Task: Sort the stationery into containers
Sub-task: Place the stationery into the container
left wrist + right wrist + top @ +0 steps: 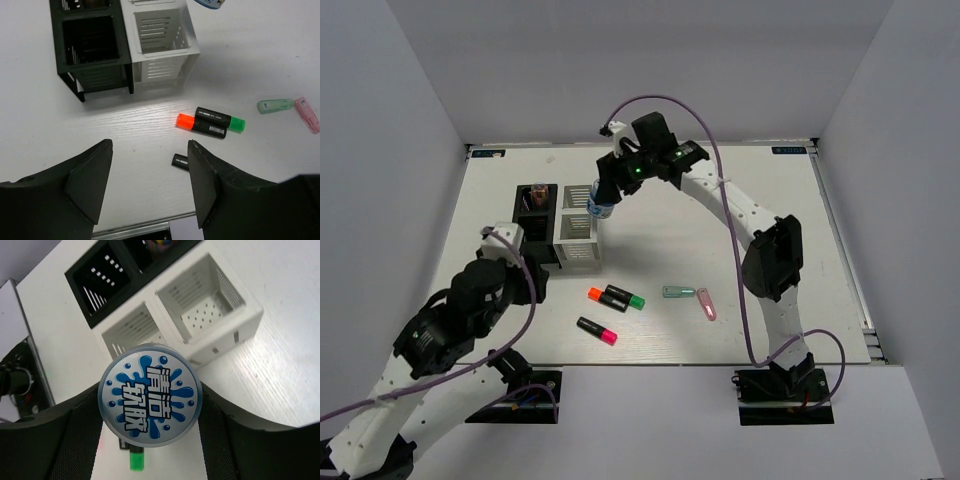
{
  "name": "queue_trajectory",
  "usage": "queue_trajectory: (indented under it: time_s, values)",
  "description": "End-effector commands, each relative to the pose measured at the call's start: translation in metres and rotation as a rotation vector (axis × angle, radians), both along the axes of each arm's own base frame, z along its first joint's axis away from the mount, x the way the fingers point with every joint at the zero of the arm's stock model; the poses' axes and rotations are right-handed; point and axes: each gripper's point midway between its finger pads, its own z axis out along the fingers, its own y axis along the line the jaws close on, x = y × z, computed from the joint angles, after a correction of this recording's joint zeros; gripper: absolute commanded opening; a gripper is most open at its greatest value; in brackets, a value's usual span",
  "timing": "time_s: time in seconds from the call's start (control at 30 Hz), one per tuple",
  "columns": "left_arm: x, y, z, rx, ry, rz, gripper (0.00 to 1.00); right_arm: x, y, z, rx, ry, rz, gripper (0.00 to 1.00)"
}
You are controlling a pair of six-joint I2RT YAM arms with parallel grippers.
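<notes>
Table (770, 200): lots of bare room on R side, edges well off. White box (576, 235) touches black box (535, 215). R gripper (607, 190) is clamped on blue-white tub (150, 401), up by white box's far compartment. Step is prob. the drop-off. Next: centre over opening, lower, release w/o clipping rim. L gripper (150, 185) is spread, empty, raised near markers (210, 122).

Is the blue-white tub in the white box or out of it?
Out. The right gripper grips the blue-white tub, raised above the white box, not inside either compartment.
</notes>
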Motion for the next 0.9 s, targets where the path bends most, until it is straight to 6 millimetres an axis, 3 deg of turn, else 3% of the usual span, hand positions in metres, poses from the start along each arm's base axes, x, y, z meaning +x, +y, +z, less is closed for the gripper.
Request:
queue_trajectory:
  time_s: [0.0, 0.13, 0.27, 0.4, 0.47, 0.63, 0.87]
  values:
    - [-0.013, 0.023, -0.014, 0.013, 0.044, 0.087, 0.72, 0.028, 0.028, 0.049, 0.109, -0.255, -0.034, 0.00]
    - [-0.019, 0.026, -0.027, 0.017, 0.083, 0.101, 0.73, 0.027, 0.056, 0.034, 0.091, -0.344, 0.002, 0.00]
    - [-0.021, 0.024, -0.034, -0.008, 0.093, 0.105, 0.73, 0.031, 0.070, 0.019, 0.084, -0.401, 0.007, 0.00]
    - [-0.021, 0.025, -0.039, -0.008, 0.097, 0.113, 0.74, 0.046, 0.077, 0.012, 0.073, -0.472, -0.037, 0.00]
    - [-0.023, 0.026, -0.039, -0.015, 0.096, 0.113, 0.74, 0.056, 0.080, 0.019, 0.089, -0.502, -0.074, 0.00]
    - [-0.025, 0.027, -0.038, -0.025, 0.095, 0.116, 0.74, 0.059, 0.085, 0.023, 0.109, -0.507, -0.081, 0.00]
    - [-0.026, 0.027, -0.044, -0.023, 0.109, 0.119, 0.74, 0.064, 0.090, 0.013, 0.108, -0.512, -0.095, 0.00]
